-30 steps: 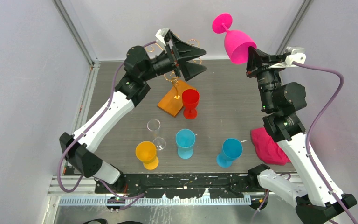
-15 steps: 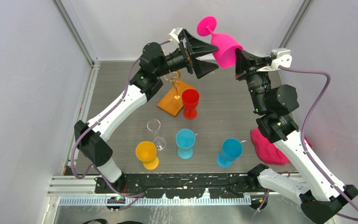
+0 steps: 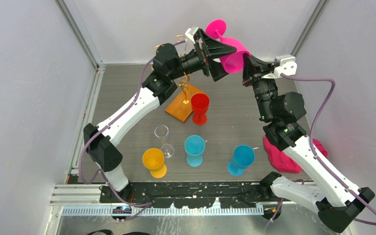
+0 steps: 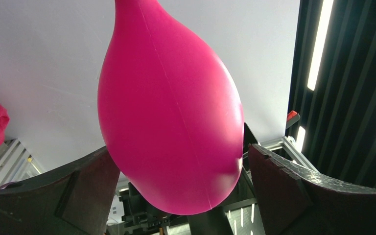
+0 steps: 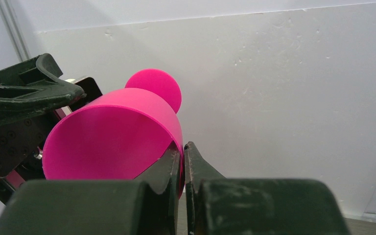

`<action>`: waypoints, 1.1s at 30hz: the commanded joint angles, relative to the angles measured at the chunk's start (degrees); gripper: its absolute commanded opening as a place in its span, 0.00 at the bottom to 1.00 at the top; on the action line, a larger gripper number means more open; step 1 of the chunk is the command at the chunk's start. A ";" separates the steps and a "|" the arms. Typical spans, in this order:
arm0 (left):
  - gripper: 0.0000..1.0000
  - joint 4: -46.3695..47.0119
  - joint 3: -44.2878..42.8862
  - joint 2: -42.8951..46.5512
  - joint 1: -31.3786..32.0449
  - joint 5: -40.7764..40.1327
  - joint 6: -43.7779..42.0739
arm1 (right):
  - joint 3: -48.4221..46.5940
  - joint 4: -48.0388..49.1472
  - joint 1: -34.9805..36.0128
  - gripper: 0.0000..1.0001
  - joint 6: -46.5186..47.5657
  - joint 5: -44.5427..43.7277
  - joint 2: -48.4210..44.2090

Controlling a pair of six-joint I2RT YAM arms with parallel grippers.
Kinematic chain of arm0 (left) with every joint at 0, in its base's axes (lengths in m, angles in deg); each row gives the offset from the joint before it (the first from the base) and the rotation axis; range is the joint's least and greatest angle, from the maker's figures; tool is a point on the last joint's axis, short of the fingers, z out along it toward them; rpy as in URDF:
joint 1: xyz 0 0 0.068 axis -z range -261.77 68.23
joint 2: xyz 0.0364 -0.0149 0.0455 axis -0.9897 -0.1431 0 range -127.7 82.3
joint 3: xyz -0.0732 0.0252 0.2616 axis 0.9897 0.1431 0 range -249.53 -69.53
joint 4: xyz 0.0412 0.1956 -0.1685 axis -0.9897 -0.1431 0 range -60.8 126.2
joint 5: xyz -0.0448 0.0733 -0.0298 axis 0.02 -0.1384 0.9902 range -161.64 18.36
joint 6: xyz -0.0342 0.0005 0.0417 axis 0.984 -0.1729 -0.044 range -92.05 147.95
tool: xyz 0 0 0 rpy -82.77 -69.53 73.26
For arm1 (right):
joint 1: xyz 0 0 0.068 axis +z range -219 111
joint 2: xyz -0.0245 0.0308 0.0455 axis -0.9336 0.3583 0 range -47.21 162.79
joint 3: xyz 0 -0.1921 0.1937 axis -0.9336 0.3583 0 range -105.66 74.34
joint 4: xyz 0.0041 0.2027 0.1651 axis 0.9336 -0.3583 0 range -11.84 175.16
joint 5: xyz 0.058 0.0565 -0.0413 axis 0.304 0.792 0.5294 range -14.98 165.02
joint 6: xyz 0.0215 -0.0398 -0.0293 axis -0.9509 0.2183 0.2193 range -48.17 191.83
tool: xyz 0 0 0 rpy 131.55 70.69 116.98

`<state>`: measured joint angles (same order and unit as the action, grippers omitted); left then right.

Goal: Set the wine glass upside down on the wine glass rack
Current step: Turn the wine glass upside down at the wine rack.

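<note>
Looks like a mid-air handover. Pinching the pink wine glass (image 3: 231, 55) by its rim with the right gripper (image 5: 182, 161), high over the back of the table (image 3: 235, 110). Straddling the bowl with the left gripper (image 3: 220, 59), spread wide, probably to regrip for hanging. Well apart from the wine glass rack (image 3: 178, 108) below.

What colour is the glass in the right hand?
Hot pink. The glass shows best in the top external view.
</note>
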<state>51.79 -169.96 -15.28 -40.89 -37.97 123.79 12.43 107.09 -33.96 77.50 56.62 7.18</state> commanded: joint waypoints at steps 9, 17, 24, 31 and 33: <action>1.00 3.08 -4.90 -2.26 1.48 0.10 0.28 | 1.52 4.87 1.57 0.01 2.93 -2.17 -0.47; 0.94 2.16 -5.41 -2.31 1.48 0.08 -1.16 | 2.42 5.18 2.94 0.01 4.01 -3.28 -1.44; 0.87 3.10 -4.87 -2.36 1.48 -0.11 -1.37 | 3.53 5.14 3.86 0.01 4.86 -4.17 -2.25; 0.83 1.20 -4.60 -1.51 1.39 -0.08 -4.93 | 3.29 3.71 4.37 0.11 4.96 -4.42 -2.97; 0.82 -0.14 -4.74 -1.10 1.39 -0.05 -6.70 | 3.29 3.56 4.49 0.15 4.92 -4.50 -3.08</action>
<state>51.66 -172.60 -18.34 -39.30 -37.25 121.64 15.79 110.28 -30.33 81.20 51.73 5.32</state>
